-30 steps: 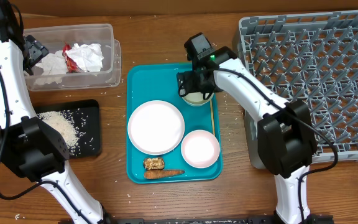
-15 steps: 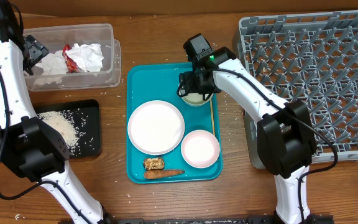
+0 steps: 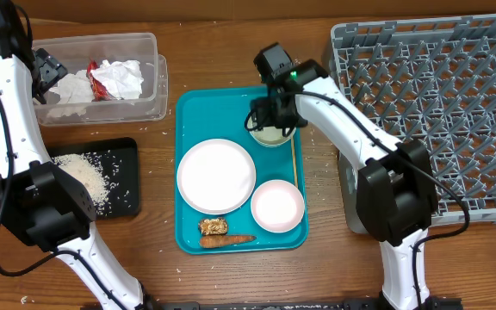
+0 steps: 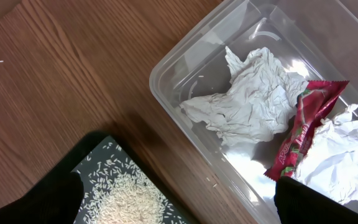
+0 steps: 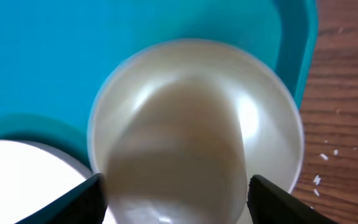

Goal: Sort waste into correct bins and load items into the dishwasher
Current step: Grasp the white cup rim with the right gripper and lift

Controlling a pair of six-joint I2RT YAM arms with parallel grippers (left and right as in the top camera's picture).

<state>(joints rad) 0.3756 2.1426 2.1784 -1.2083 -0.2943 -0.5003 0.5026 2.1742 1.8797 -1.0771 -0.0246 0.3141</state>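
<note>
A cream cup (image 3: 271, 135) stands at the top right of the teal tray (image 3: 192, 108). My right gripper (image 3: 272, 120) is down on it. In the right wrist view the two fingers (image 5: 174, 199) are at both sides of the cup (image 5: 191, 112), which fills the view. A white plate (image 3: 216, 176), a small white bowl (image 3: 277, 207) and food scraps (image 3: 224, 232) also lie on the tray. My left gripper (image 4: 176, 199) is open and empty, at the left end of the clear waste bin (image 4: 185, 127).
The grey dishwasher rack (image 3: 437, 112) fills the right side. The clear bin (image 3: 158, 90) holds crumpled paper (image 3: 123, 77) and a red wrapper (image 4: 303, 124). A black tray with rice (image 3: 89, 176) is at the left. Chopsticks (image 3: 294, 159) lie along the tray's right edge.
My right gripper has shifted very slightly over the cup. The cup and the left arm have not moved.
</note>
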